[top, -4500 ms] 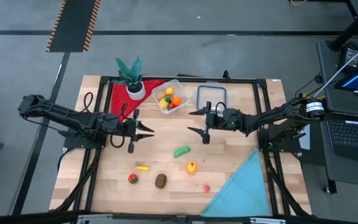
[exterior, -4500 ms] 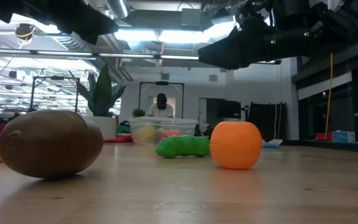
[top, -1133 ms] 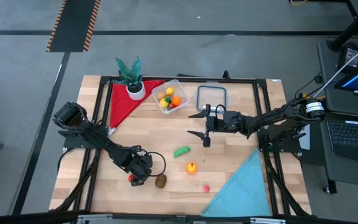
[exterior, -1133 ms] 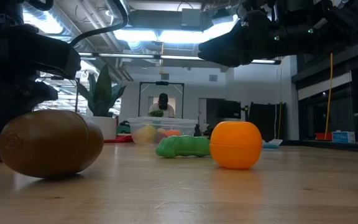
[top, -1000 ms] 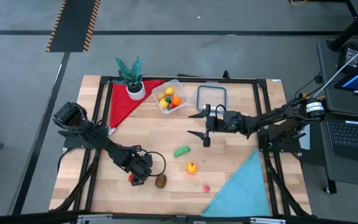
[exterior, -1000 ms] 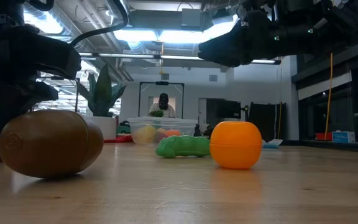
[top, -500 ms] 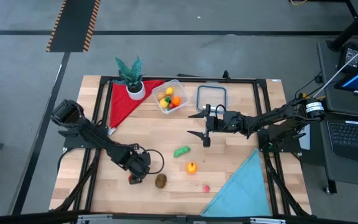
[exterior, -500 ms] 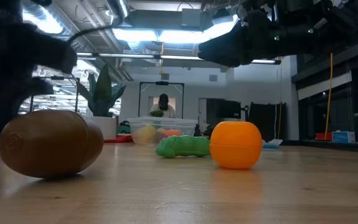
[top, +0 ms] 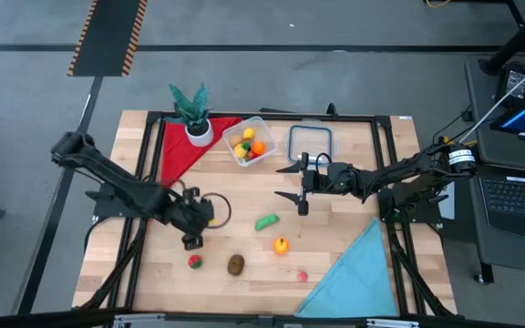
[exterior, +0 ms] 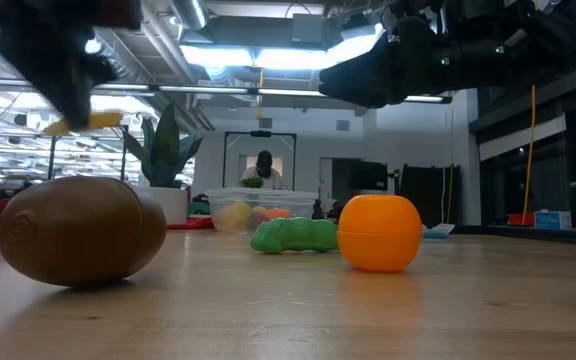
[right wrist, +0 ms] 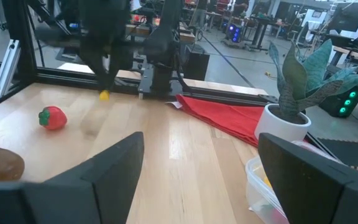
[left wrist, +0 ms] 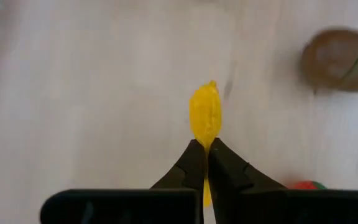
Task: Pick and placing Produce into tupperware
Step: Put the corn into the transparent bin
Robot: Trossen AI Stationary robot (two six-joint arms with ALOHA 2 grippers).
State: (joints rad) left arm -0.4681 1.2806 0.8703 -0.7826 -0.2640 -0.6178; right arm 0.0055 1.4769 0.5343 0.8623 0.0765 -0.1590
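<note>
Yellow produce (left wrist: pixel 205 118) is pinched around its middle between the pressed-together fingers of the left tool (left wrist: pixel 205 151), lifted above the wooden counter (left wrist: pixel 92 112). The right tool (top: pixel 296 182) waits spread, near the tupperware (top: pixel 252 141).

A: Was any text, label, brand or number made out in any view?

B: None was found legible. The screens at the edge of the high view could not be read.
</note>
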